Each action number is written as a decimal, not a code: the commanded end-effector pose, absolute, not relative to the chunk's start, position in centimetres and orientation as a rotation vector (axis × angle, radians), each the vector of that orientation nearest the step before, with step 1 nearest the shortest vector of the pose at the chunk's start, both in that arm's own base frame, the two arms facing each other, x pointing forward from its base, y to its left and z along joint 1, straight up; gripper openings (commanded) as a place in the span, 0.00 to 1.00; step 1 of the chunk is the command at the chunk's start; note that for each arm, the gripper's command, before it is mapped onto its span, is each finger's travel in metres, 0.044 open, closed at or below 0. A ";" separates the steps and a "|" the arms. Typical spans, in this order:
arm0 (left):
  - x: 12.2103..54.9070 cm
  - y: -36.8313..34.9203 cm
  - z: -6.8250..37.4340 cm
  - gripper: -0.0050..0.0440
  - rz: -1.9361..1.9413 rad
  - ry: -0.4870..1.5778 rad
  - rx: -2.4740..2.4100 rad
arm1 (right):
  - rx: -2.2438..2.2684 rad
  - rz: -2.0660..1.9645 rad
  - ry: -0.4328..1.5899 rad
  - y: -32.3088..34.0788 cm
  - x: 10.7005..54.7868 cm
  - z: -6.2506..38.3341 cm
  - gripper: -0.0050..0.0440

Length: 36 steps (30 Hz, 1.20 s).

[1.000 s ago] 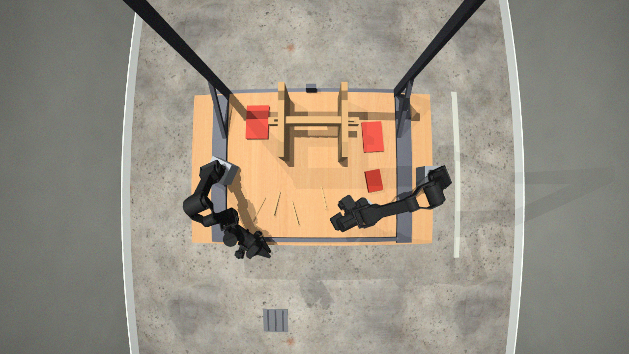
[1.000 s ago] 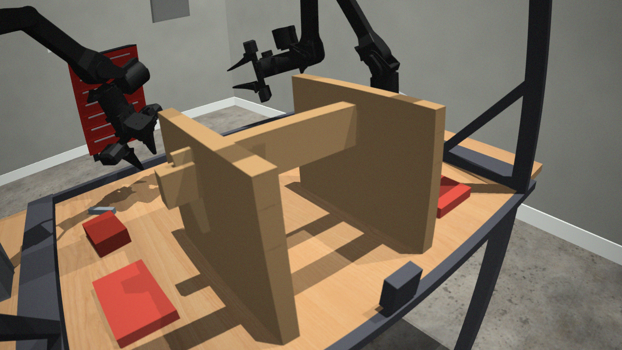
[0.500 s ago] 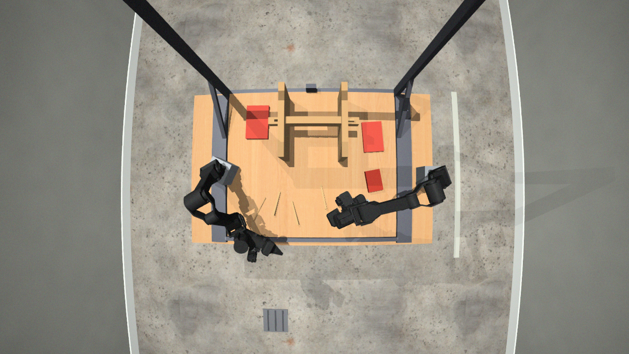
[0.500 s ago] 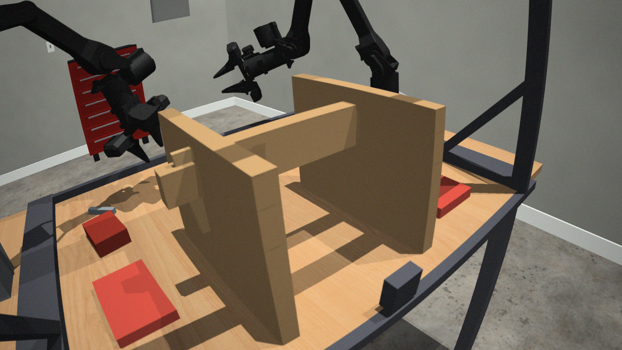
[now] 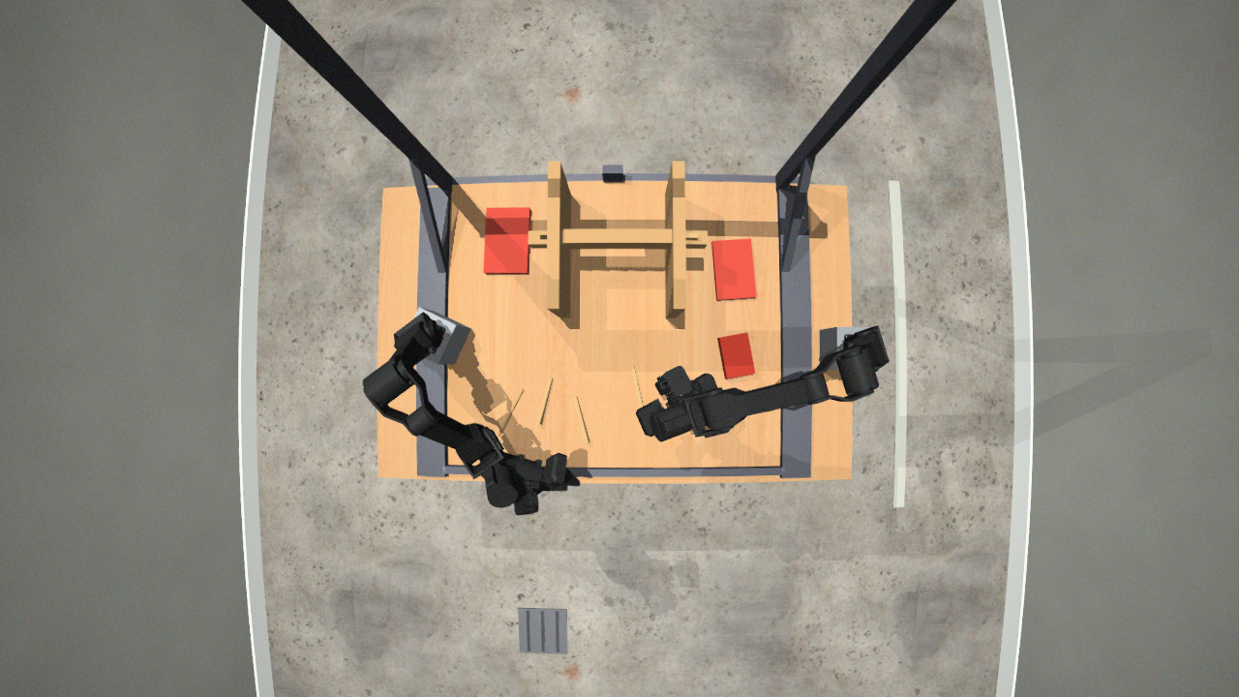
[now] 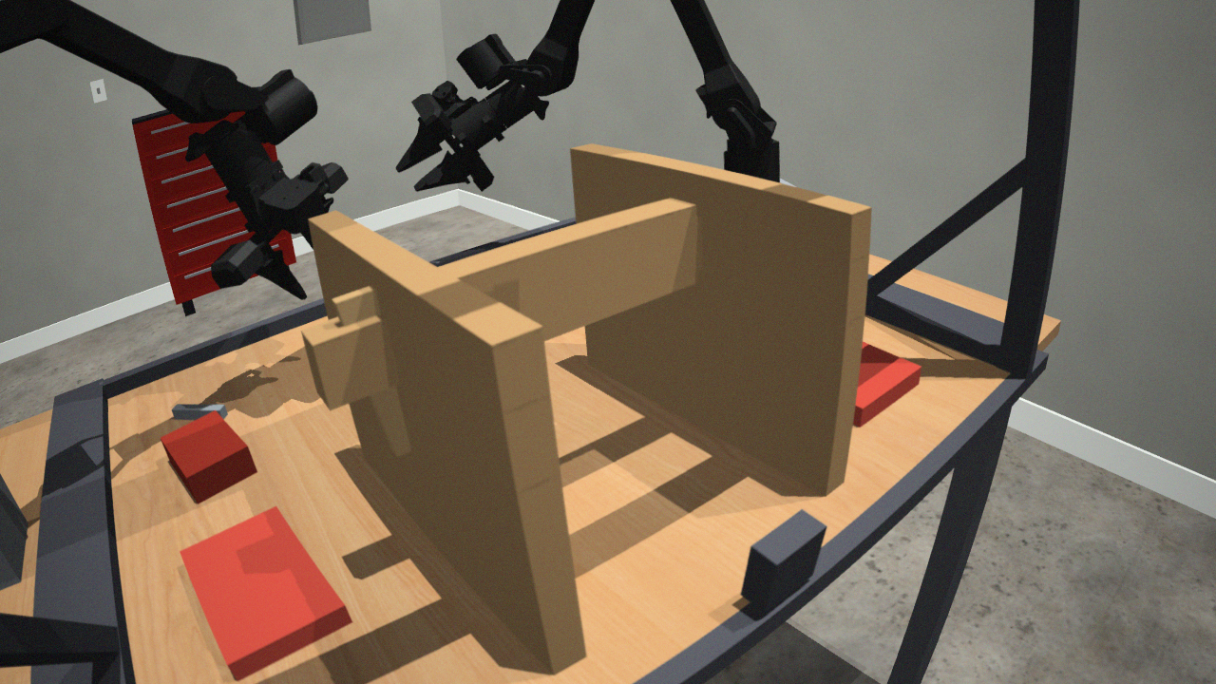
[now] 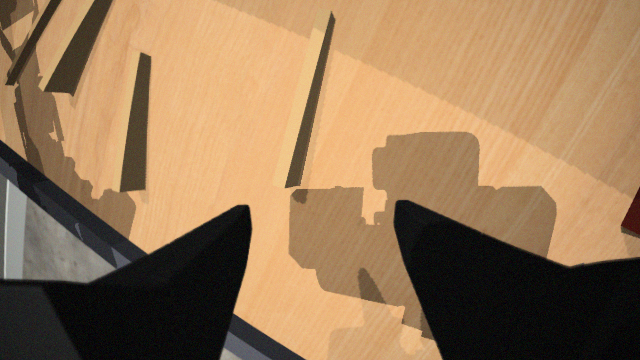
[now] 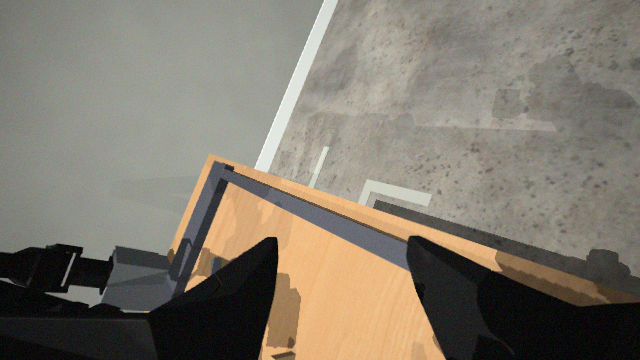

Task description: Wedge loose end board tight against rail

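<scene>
Material: pale wood, seemingly stiff; the nearest wedge (image 5: pixel 637 385) (image 7: pixel 312 100) is a slim, light-looking piece.
Wedge, location: lying on the table (image 5: pixel 606 347) (image 6: pixel 280 442) (image 7: pixel 225 125), ahead of the left jaws (image 5: pixel 656 418) (image 6: pixel 308 270), apart from both fingertips and a little towards the left finger in the left wrist view.
Wedge, long axis: runs away from the left jaws, its far end slanting towards the right finger in that view. The far end appears the narrower. Which long edge is the straight side cannot be told.
Wedge, handling: judged rigid and easily tipped or turned; a poor grip could let the taper slip. Recommended hold is across its thin faces, nearer the broad end, leaving the narrow end free to enter.
Left jaws: apart, nothing between them, above the table.
Right jaws (image 5: pixel 571 481) (image 6: pixel 408 179): apart, nothing between them, raised and well away from the wedge.
Rail (image 5: pixel 615 235) (image 6: pixel 595 263): beyond both jaws, spanning the boards. One end carries a seated wedge (image 6: pixel 352 304); the other shows an open slot.
Loose end board (image 5: pixel 555 182) (image 6: pixel 722 340): upright, at the open-slot end.
Wedged end board (image 5: pixel 678 186) (image 6: pixel 467 459): upright; judged best left undisturbed.
Progress: insertion not done; a pick appears to be the step in hand.

The right gripper (image 5: pixel 574 478) (image 6: pixel 408 178) (image 8: pixel 342 247) is swinging across the near table edge toward the left arm's side, and in the exterior view it is dropping, its fingers tipping more steeply downward and its wrist rolling. The left gripper (image 5: pixel 655 421) (image 6: pixel 308 270) (image 7: pixel 323 214) is shifting more slightly, edging toward the right arm's side in the top view. In the exterior view it is rising and drawing nearer the end board (image 6: pixel 450 425), one finger slipping partly behind it.
</scene>
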<state>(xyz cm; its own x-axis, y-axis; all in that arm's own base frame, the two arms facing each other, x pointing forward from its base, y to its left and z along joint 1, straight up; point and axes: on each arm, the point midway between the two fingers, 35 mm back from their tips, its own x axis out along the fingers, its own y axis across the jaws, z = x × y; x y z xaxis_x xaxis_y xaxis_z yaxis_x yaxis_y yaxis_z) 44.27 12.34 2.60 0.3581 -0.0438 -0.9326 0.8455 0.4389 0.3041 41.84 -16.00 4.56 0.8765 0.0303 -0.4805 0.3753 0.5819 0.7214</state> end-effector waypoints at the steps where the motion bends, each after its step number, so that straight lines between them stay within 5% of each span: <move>1: 44.6 12.4 3.3 0.61 -0.692 1.039 0.947 | 0.857 -0.195 0.505 -16.0 42.7 6.0 0.61; 15: 46.5 9.2 8.1 0.61 -0.729 0.934 0.977 | 0.401 0.047 0.733 -10.3 44.1 8.5 0.61; 18: 45.9 9.6 6.1 0.61 -0.746 0.976 0.952 | 0.418 0.038 0.759 -10.4 43.8 7.2 0.61; 29: 47.1 6.6 10.5 0.61 -0.776 0.881 0.980 | 0.039 0.309 0.874 -5.3 43.1 10.7 0.61; 36: 47.2 6.2 9.4 0.61 -0.804 0.899 0.962 | -0.056 0.389 0.906 -3.9 42.5 11.3 0.61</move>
